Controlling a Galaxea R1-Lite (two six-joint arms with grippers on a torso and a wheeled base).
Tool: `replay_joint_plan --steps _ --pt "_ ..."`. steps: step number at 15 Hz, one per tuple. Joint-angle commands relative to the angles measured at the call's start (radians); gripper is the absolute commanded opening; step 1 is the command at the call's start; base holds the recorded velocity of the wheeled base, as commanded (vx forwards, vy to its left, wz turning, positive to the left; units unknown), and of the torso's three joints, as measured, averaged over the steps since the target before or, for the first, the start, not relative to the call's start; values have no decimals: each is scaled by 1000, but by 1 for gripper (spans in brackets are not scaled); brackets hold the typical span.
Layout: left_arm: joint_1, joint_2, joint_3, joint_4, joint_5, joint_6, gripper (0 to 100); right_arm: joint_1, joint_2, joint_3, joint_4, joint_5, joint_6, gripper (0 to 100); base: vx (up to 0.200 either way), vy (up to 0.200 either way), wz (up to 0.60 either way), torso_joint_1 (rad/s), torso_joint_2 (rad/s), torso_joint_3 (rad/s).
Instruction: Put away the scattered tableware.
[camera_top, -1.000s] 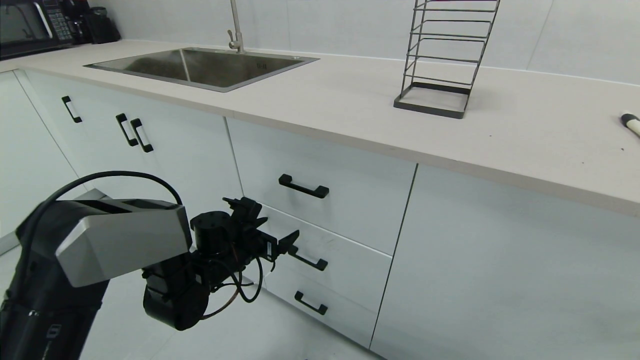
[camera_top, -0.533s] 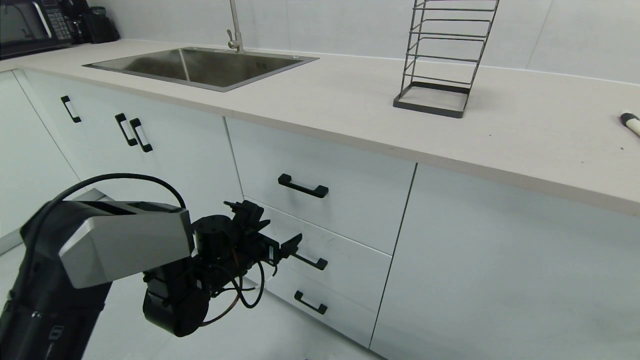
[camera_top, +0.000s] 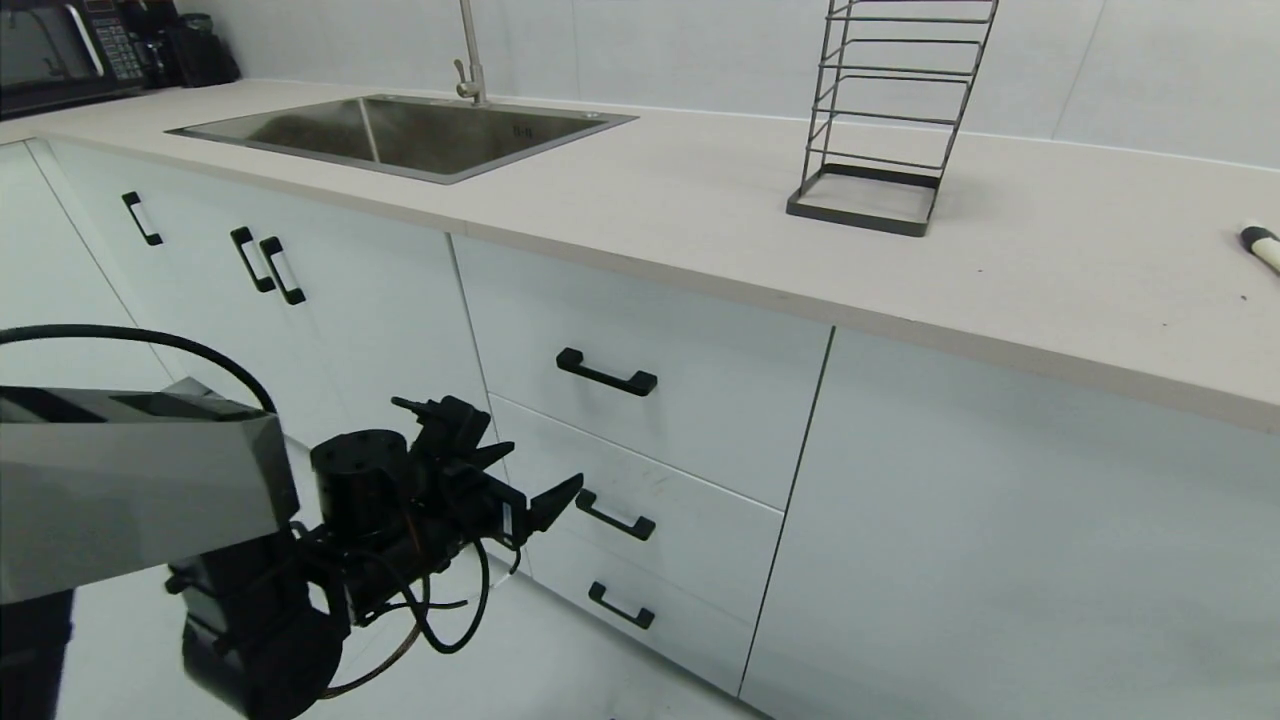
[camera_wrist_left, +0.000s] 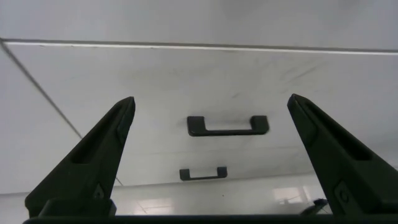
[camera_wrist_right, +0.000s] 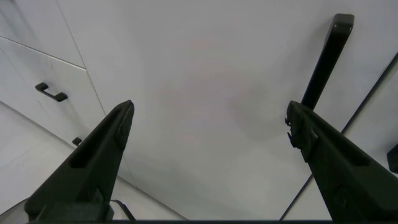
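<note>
My left gripper (camera_top: 556, 497) hangs low in front of the white drawer stack, open, its fingertips just left of the middle drawer's black handle (camera_top: 615, 517) and apart from it. In the left wrist view the open gripper (camera_wrist_left: 211, 102) frames that handle (camera_wrist_left: 227, 125), with the bottom drawer's handle (camera_wrist_left: 203, 173) beyond. All three drawers are shut. A cream utensil with a black end (camera_top: 1262, 246) lies at the counter's far right edge. My right gripper (camera_wrist_right: 211, 109) is open and empty, facing a white cabinet door with a long black handle (camera_wrist_right: 326, 62).
A wire dish rack (camera_top: 880, 110) stands on the beige counter (camera_top: 700, 220), right of the steel sink (camera_top: 400, 130) and its tap. A microwave (camera_top: 60, 45) sits at the far left. The top drawer handle (camera_top: 606, 373) is above my left gripper.
My left arm has drawn back to the left, taking the gripper's tips off the middle drawer handle. The drawer stays shut.
</note>
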Motion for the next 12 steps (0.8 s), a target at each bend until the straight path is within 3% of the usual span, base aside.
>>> replay_joint_plan --steps 1,5,7,9,12 --pt "8 -286 183 0 0 -4 100 -1 1 0 0 0 0 100 0 0 0 0 0 0" --pt "17 -598 372 12 6 -6 100 -1 1 0 0 0 0 100 0 0 0 0 0 0" --pt "28 -722 422 27 19 -6 100 -1 1 0 0 0 0 100 0 0 0 0 0 0" --pt "130 -878 422 118 36 11 100 -1 1 0 0 0 1 100 0 0 0 0 0 0" --pt "227 -1070 422 192 37 15 100 -1 1 0 0 0 1 100 0 0 -200 1 1 1"
